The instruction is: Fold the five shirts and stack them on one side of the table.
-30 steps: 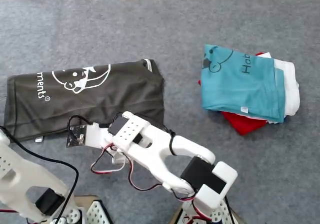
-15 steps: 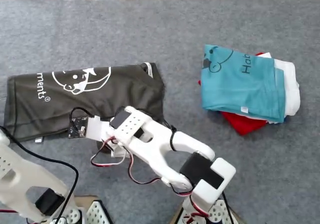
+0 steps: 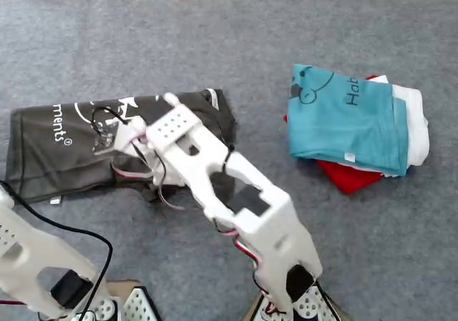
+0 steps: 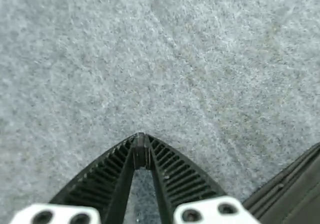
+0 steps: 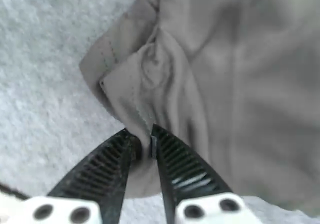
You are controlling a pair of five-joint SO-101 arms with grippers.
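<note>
- The left arm (image 3: 37,258) sits at the near left corner of the table (image 3: 229,42).
- The left gripper (image 4: 141,150) has its two ribbed fingers pressed together at the tips with nothing between them. It hangs over bare grey felt.
- A dark strip (image 4: 295,184) crosses one corner of the left wrist view, and I cannot tell what it is.
- The right arm (image 3: 229,199) rises from the near middle edge and stretches out to the left, ending over the dark grey shirt (image 3: 43,165).
- The right gripper (image 5: 143,140) is nearly closed, pinching a bunched fold of the shirt's cloth (image 5: 240,79) between its fingertips (image 5: 129,143). The pinched part is a hemmed edge, drawn into ridges that run up from the tips.
- In the high view the shirt lies as a long band on the left half of the table, white print upward. Its near edge is rumpled and gathered beneath the arm's wrist.
- On the right half, well apart from the dark shirt, folded shirts lie in a stack.
- The teal shirt (image 3: 343,124) is on top, the white shirt (image 3: 416,121) shows out from under its right side, and the red shirt (image 3: 348,178) shows at the near edge below.
</note>
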